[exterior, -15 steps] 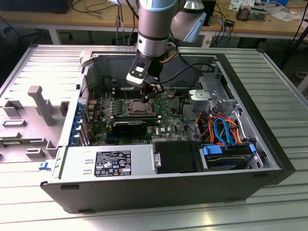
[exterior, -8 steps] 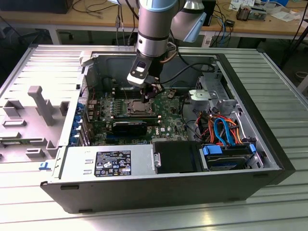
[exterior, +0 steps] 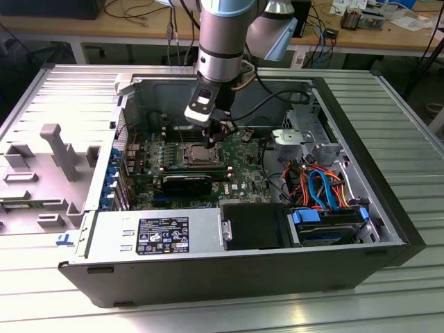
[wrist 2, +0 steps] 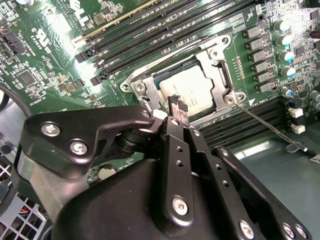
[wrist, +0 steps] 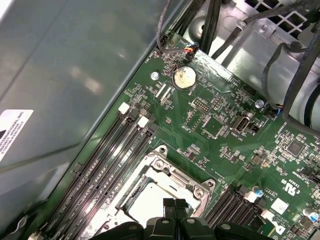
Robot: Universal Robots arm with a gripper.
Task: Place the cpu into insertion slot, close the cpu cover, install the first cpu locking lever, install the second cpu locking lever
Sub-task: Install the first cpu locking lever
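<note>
The cpu (wrist 2: 192,92), a silvery square chip, lies in the insertion slot (exterior: 200,154) on the green board. The cpu cover (wrist 2: 220,75), a silver frame, lies flat around it, and the chip shows through its window. In the first wrist view the same cover (wrist: 165,170) frames the pale cpu (wrist: 147,197). A thin wire locking lever (wrist 2: 272,129) juts up from one corner of the socket, away from the board. My gripper (wrist 2: 176,106) is shut with nothing between its fingers. Its tips (wrist: 175,203) hang over the socket's edge; from outside, the gripper (exterior: 216,137) hovers just above the socket.
Long black memory slots (wrist 2: 150,30) run beside the socket. A coin battery (wrist: 183,77) and black cables (wrist: 220,25) lie further along the board. The case holds a power supply (exterior: 156,232), a black block (exterior: 187,182), a drive (exterior: 326,225) and coloured wires (exterior: 319,184).
</note>
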